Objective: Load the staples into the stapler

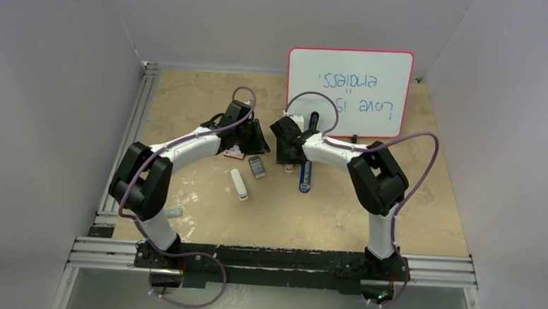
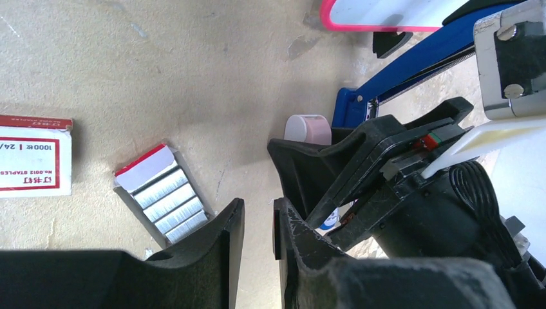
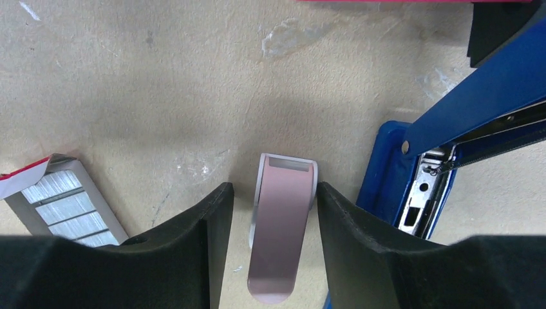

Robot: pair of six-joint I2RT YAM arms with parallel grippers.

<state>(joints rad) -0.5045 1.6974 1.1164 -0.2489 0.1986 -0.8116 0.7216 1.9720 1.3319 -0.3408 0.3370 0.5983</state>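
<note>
The staples point(image 2: 169, 198) are grey strips lying in a small open tray point(image 1: 257, 166) on the table, also at the left edge of the right wrist view point(image 3: 63, 207). The stapler point(image 1: 305, 176) lies open, its blue top point(image 3: 476, 96) raised and the metal channel point(image 3: 425, 187) bare. My right gripper point(image 3: 273, 190) is open astride a small pink piece point(image 3: 281, 232) that rests on the table just left of the stapler. My left gripper point(image 2: 259, 205) hangs right of the staples, its fingers open by a narrow gap with nothing between them.
A red-and-white staple box point(image 2: 32, 154) lies left of the tray. A white oblong bar point(image 1: 239, 184) lies nearer the arms. A whiteboard with a pink rim point(image 1: 349, 84) stands at the back right. The two grippers are close together point(image 2: 360, 161).
</note>
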